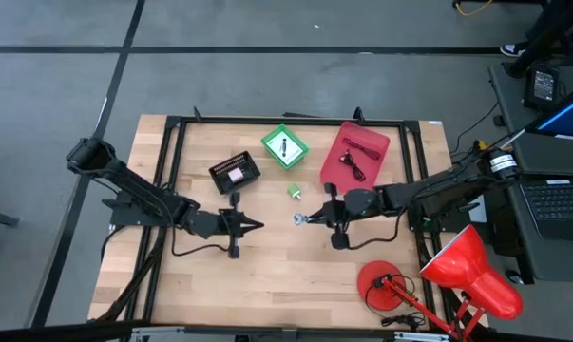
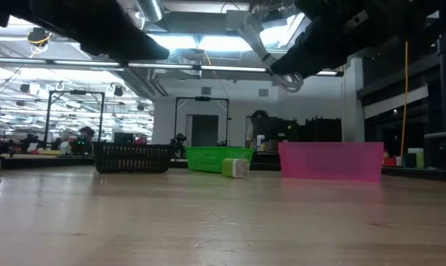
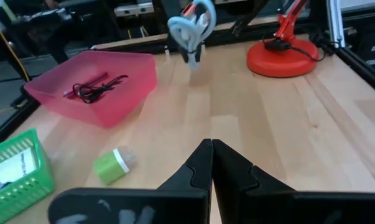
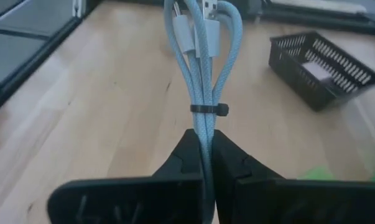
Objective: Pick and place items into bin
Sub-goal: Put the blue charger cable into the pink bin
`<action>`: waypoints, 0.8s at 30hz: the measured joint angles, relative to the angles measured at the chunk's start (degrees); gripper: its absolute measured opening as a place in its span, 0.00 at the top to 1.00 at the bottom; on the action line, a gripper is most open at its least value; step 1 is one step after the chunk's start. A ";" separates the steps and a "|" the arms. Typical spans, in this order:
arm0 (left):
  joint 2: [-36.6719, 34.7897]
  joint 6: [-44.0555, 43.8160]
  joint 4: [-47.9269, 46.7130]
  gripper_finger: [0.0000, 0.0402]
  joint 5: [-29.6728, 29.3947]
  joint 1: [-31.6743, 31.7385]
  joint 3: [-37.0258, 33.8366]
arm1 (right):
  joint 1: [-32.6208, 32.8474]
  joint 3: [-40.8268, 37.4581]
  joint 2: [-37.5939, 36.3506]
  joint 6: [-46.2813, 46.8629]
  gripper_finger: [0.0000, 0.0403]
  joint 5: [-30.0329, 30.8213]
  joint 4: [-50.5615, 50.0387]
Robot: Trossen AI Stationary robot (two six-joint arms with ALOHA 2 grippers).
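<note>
My right gripper (image 4: 206, 146) is clamped on a pale blue cable bundle (image 4: 203, 56), held above the table (image 1: 267, 285) near its middle. The bundle's long axis runs straight out from my fingers, its looped end and plugs pointing away toward my left arm, a dark tie (image 4: 209, 109) cinching it just past my fingertips. My left gripper (image 1: 253, 226) is closed on nothing, pointing at the right one across a gap. Between them, slightly farther back, a small green piece (image 1: 295, 192) lies on the wood. Beyond it stand three bins: the black basket (image 1: 235, 173) holds a pinkish item, the green basket (image 1: 284, 146) a white card with dark marks, the pink bin (image 1: 354, 154) black and red cables.
</note>
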 joint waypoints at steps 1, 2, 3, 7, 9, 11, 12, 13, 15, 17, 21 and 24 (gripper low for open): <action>0.21 0.47 0.52 0.99 0.51 0.42 0.00 | 0.00 -0.36 -0.03 -0.43 1.00 -0.40 1.15; 0.28 0.92 1.03 0.99 1.36 0.88 0.00 | 0.00 -0.83 -0.04 -0.86 1.00 -1.02 2.60; 0.40 1.13 1.59 0.99 2.16 1.41 0.00 | 0.00 -1.40 -0.05 -1.15 1.00 -1.78 3.92; 1.37 1.23 1.89 0.99 5.32 3.54 0.00 | 0.00 -5.13 -0.04 -1.52 1.00 -3.01 9.77; 2.11 1.75 1.97 0.99 5.84 4.68 0.00 | 0.00 -6.78 -0.04 -1.34 1.00 -3.03 13.15; 2.79 2.64 2.19 0.99 6.22 5.75 0.00 | 0.00 -8.06 -0.04 -0.39 1.00 -3.01 15.47; 3.07 2.86 2.38 0.99 6.63 6.41 0.00 | 0.00 -8.43 -0.04 -0.14 1.00 -3.02 16.01; 3.23 3.14 2.52 0.99 7.41 7.09 0.00 | 0.00 -8.54 -0.04 -0.10 1.00 -3.02 16.26; 3.57 3.85 3.97 0.99 9.29 8.47 0.00 | 0.00 -8.49 -0.04 0.19 1.00 -3.01 16.42; 3.76 4.89 5.84 0.99 11.76 9.73 0.00 | 0.00 -8.49 -0.04 1.35 1.00 -3.03 16.25; 4.64 6.72 12.32 0.99 15.47 11.92 -1.94 | 0.00 -8.49 -0.04 1.71 1.00 -3.01 16.29; 4.64 6.99 18.44 0.99 15.83 13.59 -5.45 | 0.00 -8.49 -0.04 3.14 1.00 -3.03 16.07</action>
